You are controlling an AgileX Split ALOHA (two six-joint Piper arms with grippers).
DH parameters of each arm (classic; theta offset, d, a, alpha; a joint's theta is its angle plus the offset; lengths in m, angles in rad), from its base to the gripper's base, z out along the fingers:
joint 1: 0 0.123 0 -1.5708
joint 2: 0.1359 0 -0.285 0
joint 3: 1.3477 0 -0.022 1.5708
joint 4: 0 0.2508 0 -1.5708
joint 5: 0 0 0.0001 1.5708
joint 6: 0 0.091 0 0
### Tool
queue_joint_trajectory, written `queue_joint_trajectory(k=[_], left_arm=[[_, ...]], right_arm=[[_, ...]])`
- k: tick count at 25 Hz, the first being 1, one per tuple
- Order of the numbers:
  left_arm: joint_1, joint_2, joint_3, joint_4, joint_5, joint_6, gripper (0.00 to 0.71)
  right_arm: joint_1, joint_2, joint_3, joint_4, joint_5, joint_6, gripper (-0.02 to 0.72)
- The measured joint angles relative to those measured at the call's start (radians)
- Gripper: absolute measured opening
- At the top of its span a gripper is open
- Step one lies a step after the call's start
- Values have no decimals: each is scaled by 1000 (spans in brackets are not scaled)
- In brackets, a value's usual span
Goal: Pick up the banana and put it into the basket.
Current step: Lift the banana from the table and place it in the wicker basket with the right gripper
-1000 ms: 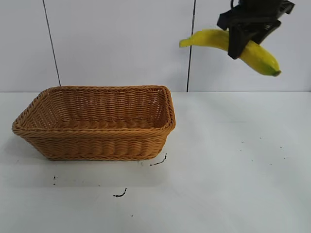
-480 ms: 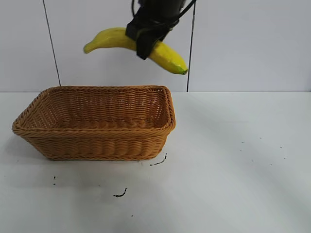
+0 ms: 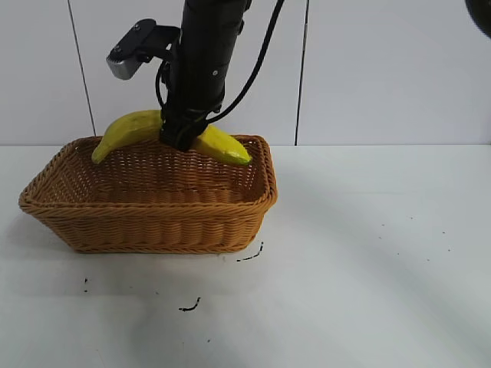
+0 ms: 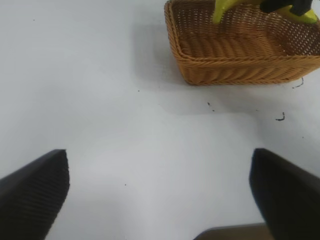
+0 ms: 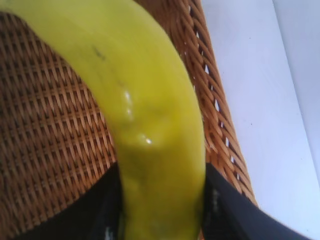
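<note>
Right gripper [image 3: 182, 138] clamped across the middle of the banana [image 3: 126, 130], fingers pressed to both flanks, arm reaching down from above over the rear part of the wicker basket [image 3: 153, 222]. Banana held roughly level and lengthwise along the basket, arched upward at the grip: one end out to one side of the fingers, dipping toward the basket's far left corner; the greenish end out to the other side, sloping down just inside the rear right rim. Whether the fruit touches the weave: cannot tell from the exterior view. Directly beneath the gripper, the basket's woven floor and back wall.

Seen from the right wrist: banana [image 5: 145, 125] filling the middle, yellow skin with a few faint dark flecks, black fingers [image 5: 90, 215] hugging it on either side; behind it the basket [image 5: 45, 125] weave, braided rim running alongside, white table [image 5: 260, 100] past that rim.

Left gripper [image 4: 160, 195] well away from the basket, high over bare table [image 4: 125, 125], fingers spread wide with nothing between them. Farther ahead of it, the basket [image 4: 235, 67], with the banana [image 4: 222, 10] and the other arm's dark fingers above its rim. Small black marks [image 3: 192, 305] on the table [image 3: 368, 253] just before the basket's front side.
</note>
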Motion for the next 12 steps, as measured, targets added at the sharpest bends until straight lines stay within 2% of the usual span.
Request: queue_joint_trajectory(k=[12], left_arm=[[0,0,0,0,0,0,695]], right_arm=[[0,64,0,60,-47,0,318]])
